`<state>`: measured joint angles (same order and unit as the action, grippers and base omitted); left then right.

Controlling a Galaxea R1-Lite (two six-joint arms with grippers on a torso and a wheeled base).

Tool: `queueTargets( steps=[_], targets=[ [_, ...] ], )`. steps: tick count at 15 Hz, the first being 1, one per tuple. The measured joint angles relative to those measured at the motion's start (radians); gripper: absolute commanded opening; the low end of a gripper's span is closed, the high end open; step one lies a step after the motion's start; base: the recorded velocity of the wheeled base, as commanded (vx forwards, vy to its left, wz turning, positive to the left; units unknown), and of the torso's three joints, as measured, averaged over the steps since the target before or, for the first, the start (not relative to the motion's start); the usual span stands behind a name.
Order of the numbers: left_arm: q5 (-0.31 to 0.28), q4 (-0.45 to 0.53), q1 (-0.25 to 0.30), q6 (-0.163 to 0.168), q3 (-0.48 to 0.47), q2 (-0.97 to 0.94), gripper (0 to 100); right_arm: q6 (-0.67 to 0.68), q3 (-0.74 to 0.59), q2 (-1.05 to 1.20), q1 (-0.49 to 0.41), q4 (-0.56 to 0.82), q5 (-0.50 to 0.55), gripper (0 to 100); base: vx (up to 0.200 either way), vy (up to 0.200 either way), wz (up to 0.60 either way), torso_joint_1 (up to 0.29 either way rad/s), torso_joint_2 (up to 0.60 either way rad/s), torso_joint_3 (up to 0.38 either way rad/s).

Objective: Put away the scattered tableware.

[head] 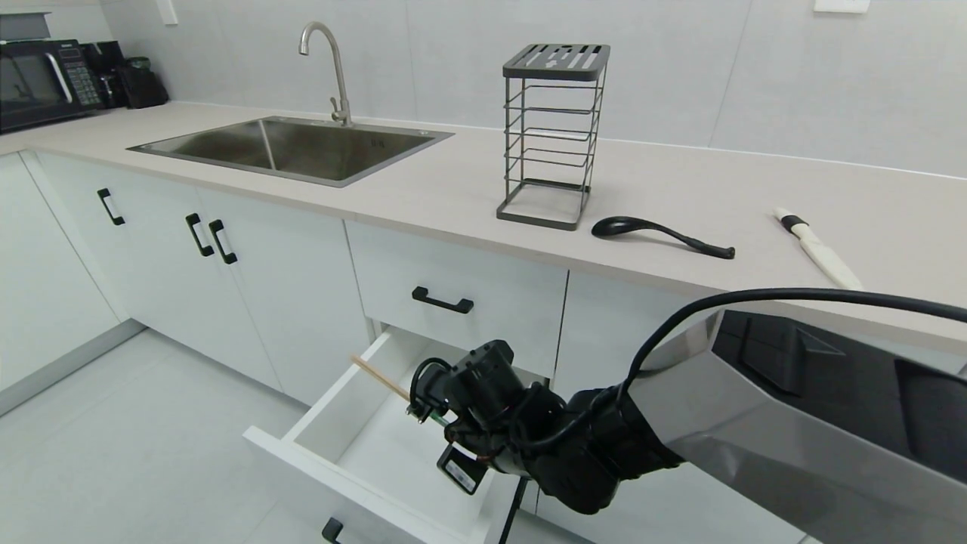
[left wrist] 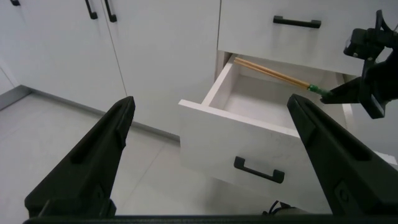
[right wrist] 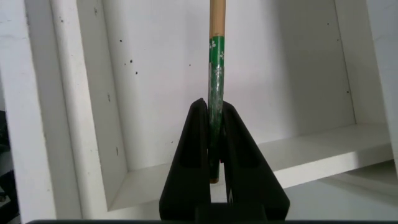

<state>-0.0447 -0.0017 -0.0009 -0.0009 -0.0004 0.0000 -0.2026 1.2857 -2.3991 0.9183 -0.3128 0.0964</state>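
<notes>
chopsticks (right wrist: 216,68) are pinched by the right gripper (right wrist: 214,111) above the open drawer (head: 341,397); placement is judged in hand, with lowering and release required next.

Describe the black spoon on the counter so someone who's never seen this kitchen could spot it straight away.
Find the long pale countertop with the sink set into it, then the tall wire rack right of the sink. The black spoon lies flat just right of that rack, bowl nearest it. It is all black and curved, unlike the straight cream utensil farther right.
</notes>
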Motion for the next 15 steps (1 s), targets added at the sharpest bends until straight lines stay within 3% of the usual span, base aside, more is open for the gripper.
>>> queueTargets(
  steps=[11,15],
  targets=[
    [0.0,0.0,0.0,0.0,0.0,0.0,100,-0.012,0.113,-0.114,-0.023,0.007,-0.039,0,0.0,0.0,0.0,0.0,0.0,0.0],
    [0.0,0.001,0.0,0.0,0.0,0.0,100,-0.03,0.134,-0.138,-0.035,0.009,-0.036,0,0.0,0.0,0.0,-0.181,0.24,0.091]
  ],
)
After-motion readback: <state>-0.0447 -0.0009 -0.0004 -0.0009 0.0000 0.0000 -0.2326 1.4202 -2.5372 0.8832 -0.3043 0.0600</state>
